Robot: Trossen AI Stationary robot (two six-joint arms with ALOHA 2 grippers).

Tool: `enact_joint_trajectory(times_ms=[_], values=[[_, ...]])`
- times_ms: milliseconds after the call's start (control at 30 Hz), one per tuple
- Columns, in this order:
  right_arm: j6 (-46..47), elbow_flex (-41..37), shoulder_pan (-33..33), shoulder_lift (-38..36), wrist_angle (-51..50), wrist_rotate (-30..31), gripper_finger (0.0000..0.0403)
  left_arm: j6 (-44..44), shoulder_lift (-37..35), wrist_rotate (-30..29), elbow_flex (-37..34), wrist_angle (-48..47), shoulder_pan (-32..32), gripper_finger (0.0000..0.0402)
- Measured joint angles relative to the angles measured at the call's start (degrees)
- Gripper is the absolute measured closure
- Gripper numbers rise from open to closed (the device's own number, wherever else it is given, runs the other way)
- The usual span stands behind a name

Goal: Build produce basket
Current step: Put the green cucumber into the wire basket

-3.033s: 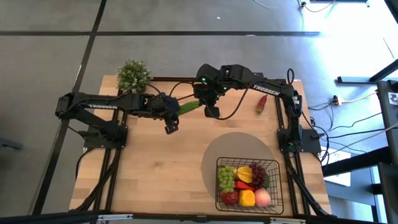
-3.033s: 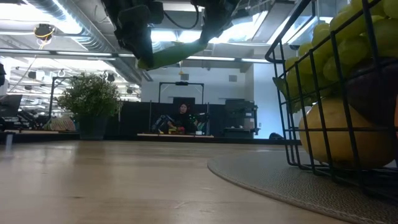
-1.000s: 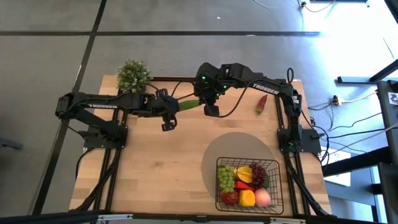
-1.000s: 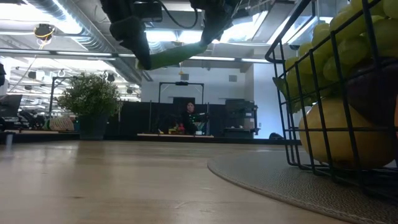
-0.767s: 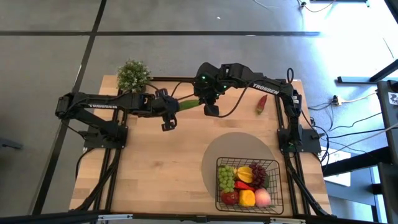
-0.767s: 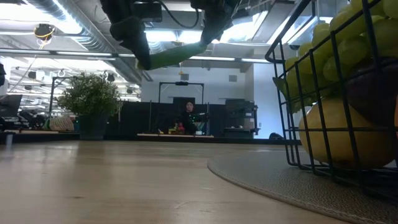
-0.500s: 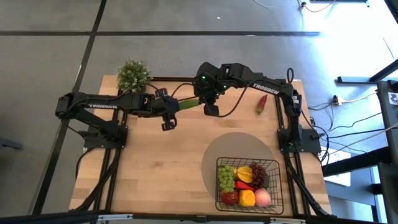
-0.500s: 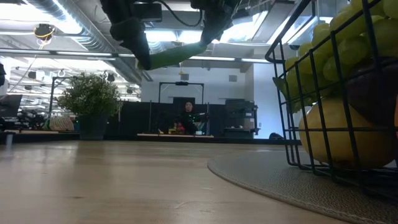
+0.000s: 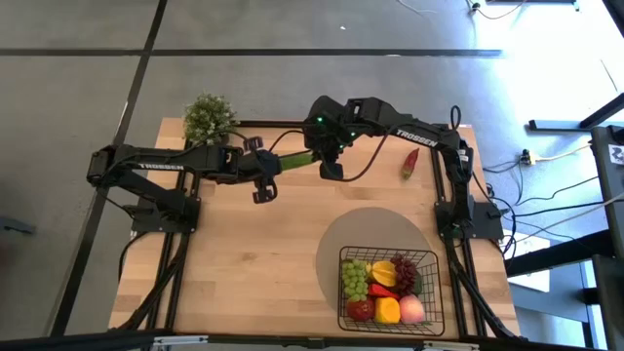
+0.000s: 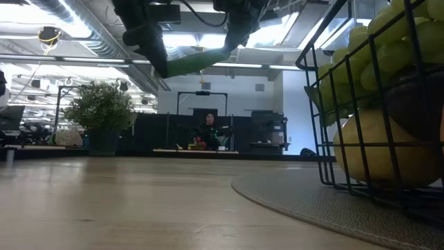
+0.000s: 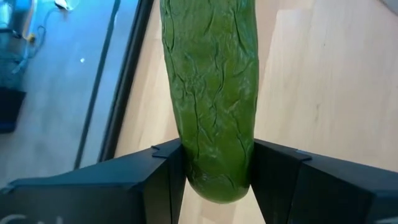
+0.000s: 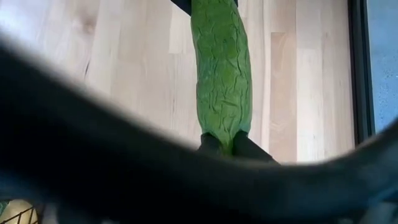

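Note:
A green cucumber (image 9: 294,164) is held in the air above the table's far middle, one gripper at each end. My left gripper (image 9: 273,169) is shut on its left end and my right gripper (image 9: 319,159) on its right end. In the low view the cucumber (image 10: 196,62) hangs high above the table, slanting up toward my right gripper (image 10: 233,43). The black wire basket (image 9: 343,292) stands at the near right on a round grey mat, with grapes, a lemon, an apple and a peach inside. A red chili (image 9: 410,163) lies on the table at the far right. My left gripper pinches the cucumber near its left end (image 11: 214,158) between its two fingers (image 11: 163,177), which stand on opposite sides. The fingers point along the cucumber. It is clear of the table. My right gripper pinches the tip of the cucumber's other end (image 12: 224,132) between its two fingertips (image 12: 210,143). The fingers point along the cucumber. It is lifted clear of the table.
A bushy potted plant (image 9: 209,117) stands at the far left corner. The round grey mat (image 9: 375,239) reaches from the basket toward the table's middle. Bare wood (image 9: 244,263) lies in the middle and near left. A person sits in the room behind (image 10: 208,128).
In the last second both grippers have kept hold of the cucumber almost without moving. Against three seconds ago, both grippers and the cucumber stand a little nearer the table's far edge.

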Motion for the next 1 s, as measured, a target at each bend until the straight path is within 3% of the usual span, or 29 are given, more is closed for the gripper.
enact_joint_trajectory(times_ms=[333, 467, 600, 867, 1000], values=[[0.2, 0.0, -0.3, 0.0, -0.3, -0.1, 0.0393, 8.1, 0.0, -0.4, 0.0, 0.1, 0.0, 0.0274], [0.3, 0.0, -0.3, 0.0, -0.2, 0.0, 0.0393, 10.7, 0.0, 0.6, -0.1, 0.0, 0.0, 0.0256], [0.4, 0.0, -0.4, 0.0, 0.2, 0.2, 0.0393, 7.8, 0.0, 1.5, -0.1, -0.9, -0.1, 0.0235], [1.7, 0.0, -0.4, -0.1, -0.6, 0.3, 0.0393, 7.0, 0.0, 1.3, -0.1, -0.8, 0.0, 0.0231], [1.7, 0.0, -0.7, -0.1, -3.0, 0.5, 0.0393, 6.8, 0.0, 4.4, -0.1, -0.7, 0.0, 0.0230]])
